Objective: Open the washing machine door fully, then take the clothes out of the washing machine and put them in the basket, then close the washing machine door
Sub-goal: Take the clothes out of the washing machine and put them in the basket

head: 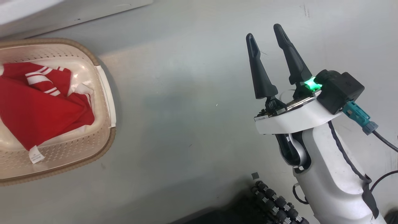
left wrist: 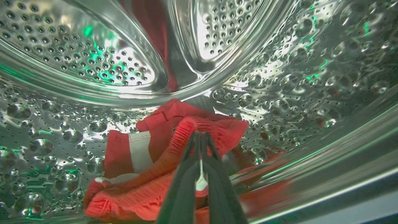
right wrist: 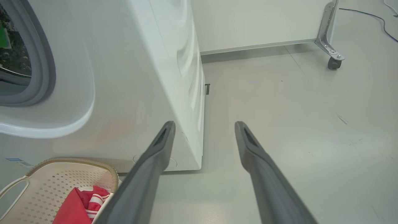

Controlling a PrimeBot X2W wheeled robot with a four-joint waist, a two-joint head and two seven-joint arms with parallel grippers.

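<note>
Inside the washing machine's steel drum (left wrist: 295,77), a red piece of the clothes (left wrist: 161,130) with a white stripe lies on the drum floor. My left gripper (left wrist: 200,135) is shut, its tips pinching the garment's ribbed edge. Another red garment with white stripes (head: 40,109) lies in the cream basket (head: 77,49) on the floor. My right gripper (head: 264,32) hangs open and holds nothing, well to the right of the basket. In the right wrist view the right gripper (right wrist: 203,127) points past the white washing machine (right wrist: 140,77), beside the basket (right wrist: 62,180). The washing machine door is out of view.
The machine's grey-ringed drum mouth (right wrist: 46,62) is at the upper left. A castor on a metal bracket (right wrist: 333,62) and a cable (right wrist: 373,12) lie on the grey floor at the far right. My base's black rollers (head: 276,202) sit near the right arm.
</note>
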